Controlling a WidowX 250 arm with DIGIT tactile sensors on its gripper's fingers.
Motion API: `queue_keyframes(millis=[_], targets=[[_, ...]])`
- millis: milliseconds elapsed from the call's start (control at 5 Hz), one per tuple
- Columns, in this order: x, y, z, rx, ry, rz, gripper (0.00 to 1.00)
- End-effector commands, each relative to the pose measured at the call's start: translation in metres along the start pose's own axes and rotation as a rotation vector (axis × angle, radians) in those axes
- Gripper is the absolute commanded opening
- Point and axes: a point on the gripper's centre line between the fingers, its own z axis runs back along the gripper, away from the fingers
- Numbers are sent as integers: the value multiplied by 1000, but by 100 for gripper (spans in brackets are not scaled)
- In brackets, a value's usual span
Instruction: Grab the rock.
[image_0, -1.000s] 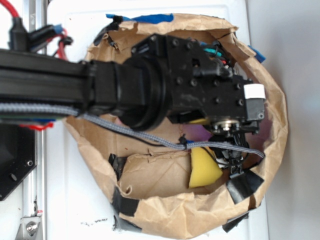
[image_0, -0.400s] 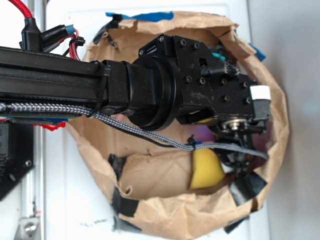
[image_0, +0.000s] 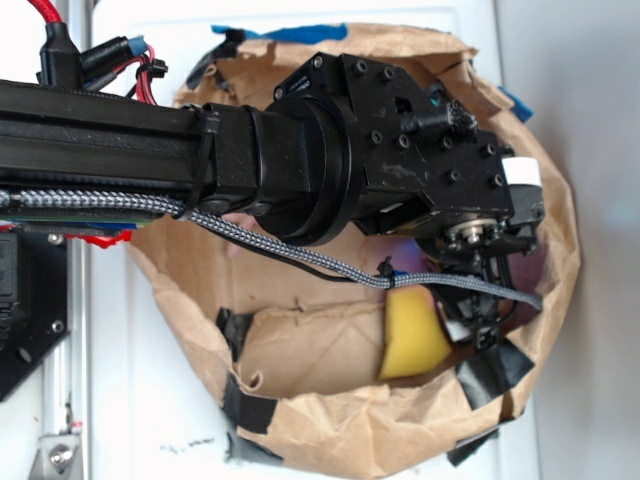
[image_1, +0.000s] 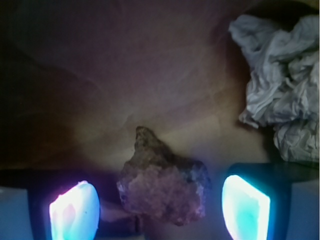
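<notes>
Black robot hand (image_1: 160, 205) open, fingers either side of small dark brown rough rock (image_1: 162, 187); crumpled whitish-grey paper wad (image_1: 280, 85) well apart.

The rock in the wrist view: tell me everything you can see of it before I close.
The rock is a small, rough, angular lump, dark brown with a purplish cast under the lighting. A narrow point juts up from a broader base. It lies on brown paper, between the two glowing fingertips of the gripper, with a gap showing on each side. The crumpled grey paper wad lies apart from it. The exterior view hides it.
</notes>
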Motion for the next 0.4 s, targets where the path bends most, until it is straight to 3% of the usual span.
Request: queue_keyframes(millis=[0, 200], targets=[[18, -1, 13, 14, -76, 4, 100], [17, 2, 6, 26, -64, 10, 100]])
